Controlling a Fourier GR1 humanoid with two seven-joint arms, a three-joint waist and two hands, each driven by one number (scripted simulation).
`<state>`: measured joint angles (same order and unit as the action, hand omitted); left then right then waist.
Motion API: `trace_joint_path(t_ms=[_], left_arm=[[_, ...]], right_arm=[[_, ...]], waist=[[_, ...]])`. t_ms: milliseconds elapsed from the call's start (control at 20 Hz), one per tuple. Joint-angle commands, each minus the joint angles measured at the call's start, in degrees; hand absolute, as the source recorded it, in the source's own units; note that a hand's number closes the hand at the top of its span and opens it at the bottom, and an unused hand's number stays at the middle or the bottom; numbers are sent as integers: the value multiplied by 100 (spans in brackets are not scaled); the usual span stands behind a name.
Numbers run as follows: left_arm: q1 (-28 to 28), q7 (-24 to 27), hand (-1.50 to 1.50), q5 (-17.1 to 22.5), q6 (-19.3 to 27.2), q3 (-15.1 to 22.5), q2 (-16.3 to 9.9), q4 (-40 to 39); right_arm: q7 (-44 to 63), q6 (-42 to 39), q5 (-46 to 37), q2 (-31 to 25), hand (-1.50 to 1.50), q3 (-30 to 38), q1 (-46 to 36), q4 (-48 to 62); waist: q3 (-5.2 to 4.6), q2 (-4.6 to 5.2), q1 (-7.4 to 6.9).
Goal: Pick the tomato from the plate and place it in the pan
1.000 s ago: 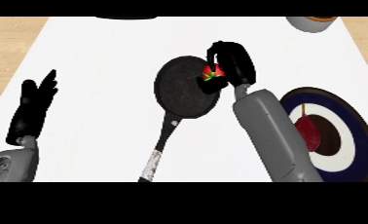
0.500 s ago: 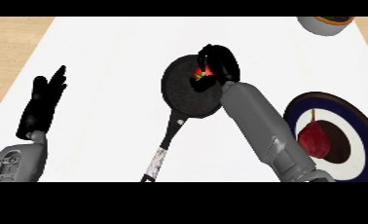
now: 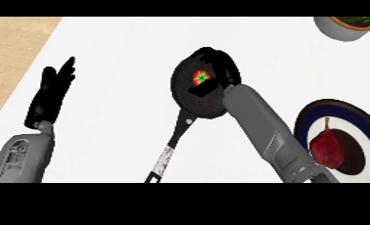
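The right hand (image 3: 220,70) hangs over the black pan (image 3: 189,102), fingers opened away from the tomato (image 3: 200,78), which shows red with a green top against the pan's inside. The left hand (image 3: 52,93) rests open at the view's left, fingers up. On the white desk (image 3: 115,48), a plate (image 3: 312,116) at right carries a dark red fruit (image 3: 327,146).

Red, green-topped tomato (image 3: 200,77); black pan (image 3: 189,99); navy-and-white ringed plate (image 3: 312,118).
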<state>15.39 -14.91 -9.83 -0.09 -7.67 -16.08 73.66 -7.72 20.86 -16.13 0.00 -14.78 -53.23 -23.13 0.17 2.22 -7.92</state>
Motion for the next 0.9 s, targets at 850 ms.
trace_joint_path(t_ms=[850], left_arm=[[-306,336,0,16,34,-260,-152,-220]], right_arm=[[-1753,1095,2391,0,-150,447,-147,381]], waist=[[-12,-114,409]])
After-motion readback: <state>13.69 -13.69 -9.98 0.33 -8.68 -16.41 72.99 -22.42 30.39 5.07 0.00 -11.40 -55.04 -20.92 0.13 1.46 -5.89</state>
